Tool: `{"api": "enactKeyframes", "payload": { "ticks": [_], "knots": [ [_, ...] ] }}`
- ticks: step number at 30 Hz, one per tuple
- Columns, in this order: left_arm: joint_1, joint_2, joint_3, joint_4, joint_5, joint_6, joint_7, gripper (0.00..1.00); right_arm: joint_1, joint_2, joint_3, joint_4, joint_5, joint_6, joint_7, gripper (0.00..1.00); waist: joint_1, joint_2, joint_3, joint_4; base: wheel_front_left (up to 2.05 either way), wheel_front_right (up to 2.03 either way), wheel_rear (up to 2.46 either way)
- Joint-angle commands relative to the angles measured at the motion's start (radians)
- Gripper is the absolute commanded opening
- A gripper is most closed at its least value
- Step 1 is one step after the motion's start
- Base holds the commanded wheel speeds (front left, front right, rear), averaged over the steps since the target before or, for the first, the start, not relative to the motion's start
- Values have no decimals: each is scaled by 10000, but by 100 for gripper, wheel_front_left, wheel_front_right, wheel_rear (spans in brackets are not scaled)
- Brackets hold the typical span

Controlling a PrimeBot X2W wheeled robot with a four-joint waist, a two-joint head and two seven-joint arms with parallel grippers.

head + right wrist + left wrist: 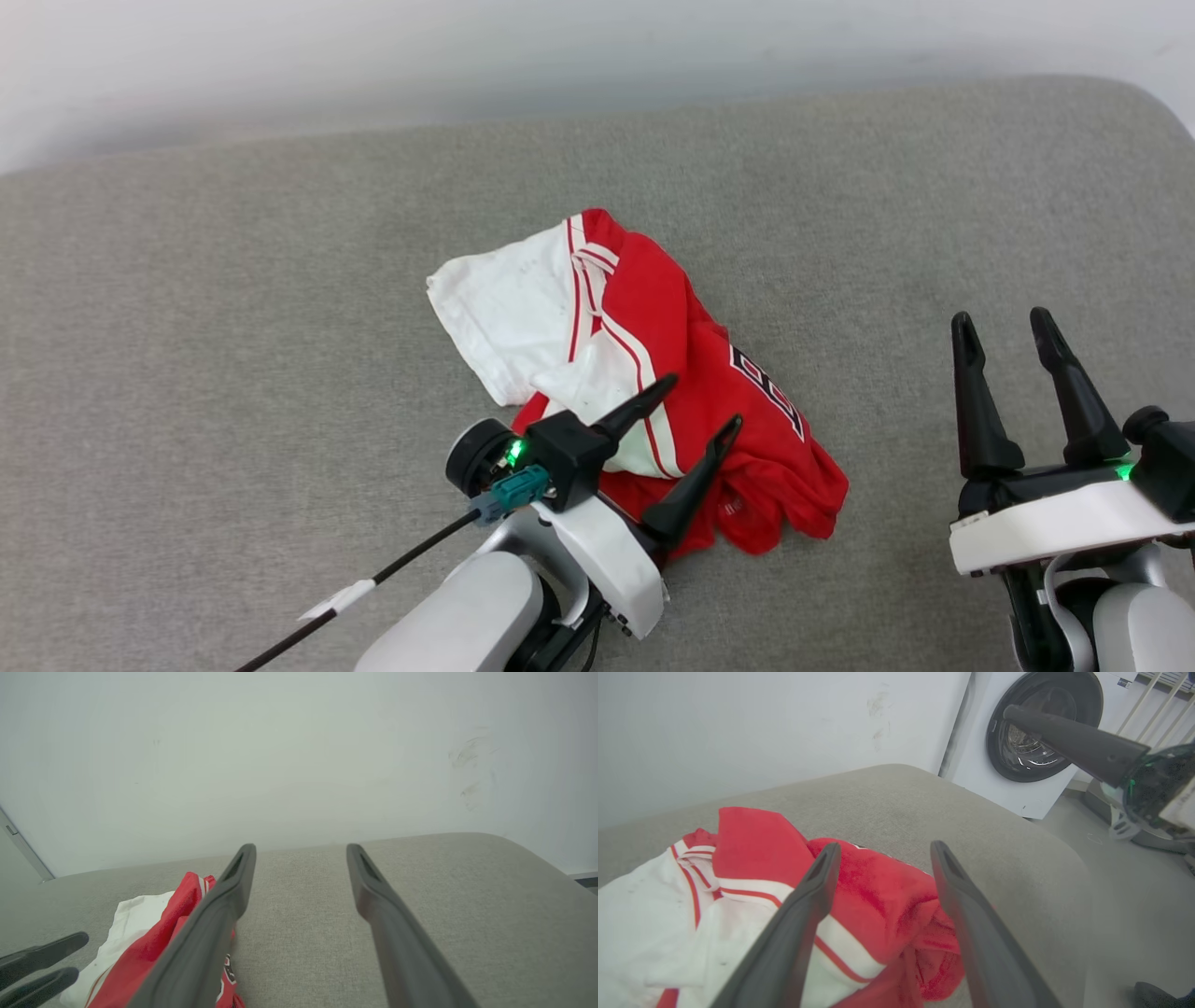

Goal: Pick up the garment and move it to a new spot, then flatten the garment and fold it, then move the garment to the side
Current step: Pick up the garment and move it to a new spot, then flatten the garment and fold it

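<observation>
The garment [653,355] lies crumpled in a heap on the grey cushion [280,280], red cloth with white, red-striped parts and a bit of black print showing. My left gripper [700,406] hovers open over the heap's near edge, with nothing between its fingers; in the left wrist view the garment [878,896] lies under and between the spread fingers [817,886]. My right gripper [1004,327] stands open to the right of the heap, apart from it, above bare cushion. In the right wrist view the garment [154,942] lies at the lower left.
A pale wall [467,56] runs behind the cushion's far edge. In the left wrist view a white washing machine [1031,732] with a dark round door stands past the cushion's rounded end, and bare floor [1134,896] lies beside it. Grey cushion surrounds the heap on all sides.
</observation>
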Motion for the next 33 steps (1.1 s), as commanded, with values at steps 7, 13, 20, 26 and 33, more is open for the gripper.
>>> {"api": "enactKeyframes", "payload": {
  "ticks": [7,13,20,26,33],
  "knots": [
    [362,352,765,-537,387,929,-639,100,431,7,-17,13,-175,-1,328,100,0,0,-996,536,0,0,0],
    [1228,907,1959,-1045,737,2210,-823,100,856,9,-74,-123,-430,1,610,100,0,0,-1446,814,0,0,0],
    [2771,1402,3820,-1689,614,2988,-849,100,1294,7,-187,-248,-648,1,847,100,0,0,-1734,918,0,0,0],
    [3646,1624,4636,-1879,679,2963,-844,100,1545,7,-232,-347,-551,1,958,100,0,0,-1776,881,0,0,0],
    [3841,1513,4769,-1980,749,2745,-844,100,1488,7,-248,-439,-607,1,1024,100,0,0,-1672,830,0,0,0]
  ]
}}
